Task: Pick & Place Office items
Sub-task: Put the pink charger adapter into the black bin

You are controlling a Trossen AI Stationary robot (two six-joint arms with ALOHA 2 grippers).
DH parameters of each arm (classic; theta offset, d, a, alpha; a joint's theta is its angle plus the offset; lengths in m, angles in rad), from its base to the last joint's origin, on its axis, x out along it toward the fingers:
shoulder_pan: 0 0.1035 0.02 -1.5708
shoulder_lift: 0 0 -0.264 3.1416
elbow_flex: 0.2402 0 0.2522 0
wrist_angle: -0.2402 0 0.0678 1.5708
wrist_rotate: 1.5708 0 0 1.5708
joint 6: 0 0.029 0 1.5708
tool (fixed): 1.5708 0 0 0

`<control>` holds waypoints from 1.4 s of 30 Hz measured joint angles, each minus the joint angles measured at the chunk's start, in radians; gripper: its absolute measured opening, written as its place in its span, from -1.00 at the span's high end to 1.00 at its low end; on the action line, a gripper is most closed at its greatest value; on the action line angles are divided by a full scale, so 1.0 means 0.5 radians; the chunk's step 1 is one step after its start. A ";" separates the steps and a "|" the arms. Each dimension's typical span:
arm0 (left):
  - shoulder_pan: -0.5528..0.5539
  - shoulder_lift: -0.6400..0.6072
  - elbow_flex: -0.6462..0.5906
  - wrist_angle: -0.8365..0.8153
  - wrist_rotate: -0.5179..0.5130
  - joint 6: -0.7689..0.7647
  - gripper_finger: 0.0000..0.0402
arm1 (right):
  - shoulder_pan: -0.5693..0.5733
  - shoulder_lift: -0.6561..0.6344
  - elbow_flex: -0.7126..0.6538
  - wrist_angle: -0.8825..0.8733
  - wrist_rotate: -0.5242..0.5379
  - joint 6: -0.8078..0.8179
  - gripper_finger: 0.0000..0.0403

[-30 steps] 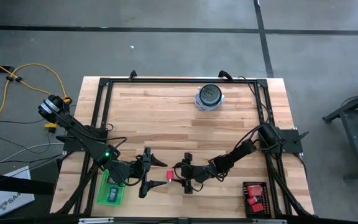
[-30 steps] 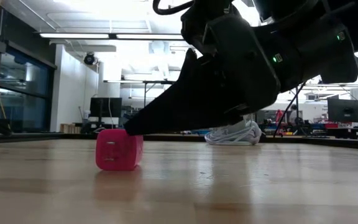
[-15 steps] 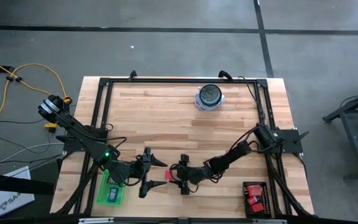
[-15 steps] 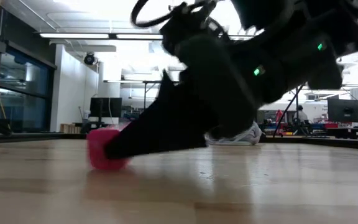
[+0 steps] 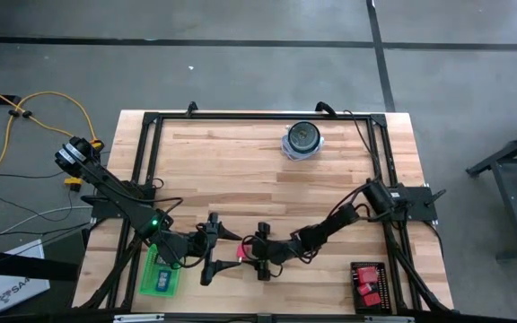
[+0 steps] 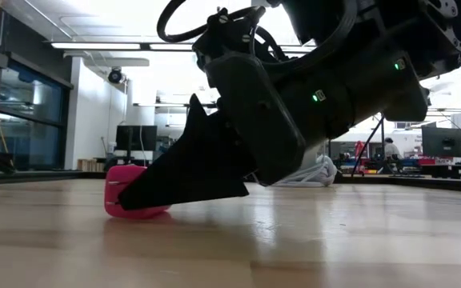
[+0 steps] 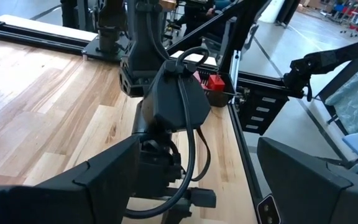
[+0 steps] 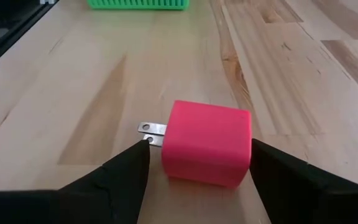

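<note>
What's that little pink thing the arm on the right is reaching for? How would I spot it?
Look at the wooden table, near its front edge between the two arms. There the right gripper, open, straddles a pink cube-shaped plug. Two metal prongs stick out of one side; nothing else nearby is pink.

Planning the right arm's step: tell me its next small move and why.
Probably close the right claw on the pink plug block: the block lies on the table between its open fingers, apparently not yet gripped, so closing should secure it before lifting.
</note>
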State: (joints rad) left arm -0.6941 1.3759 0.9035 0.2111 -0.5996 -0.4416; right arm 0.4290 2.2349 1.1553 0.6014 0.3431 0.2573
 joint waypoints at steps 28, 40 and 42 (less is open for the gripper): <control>0.001 0.000 0.000 -0.001 0.000 0.000 -0.58 | 0.001 0.000 0.000 -0.017 0.012 0.007 0.14; 0.000 0.000 0.000 -0.001 0.000 0.000 -0.58 | 0.008 -0.023 -0.002 -0.036 0.052 -0.001 0.20; 0.000 0.000 0.000 -0.001 0.000 0.000 -0.58 | 0.008 -0.058 -0.002 -0.059 0.055 -0.009 0.19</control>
State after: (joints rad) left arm -0.6939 1.3761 0.9035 0.2106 -0.5996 -0.4415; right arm 0.4328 2.2057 1.1545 0.5717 0.3706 0.2530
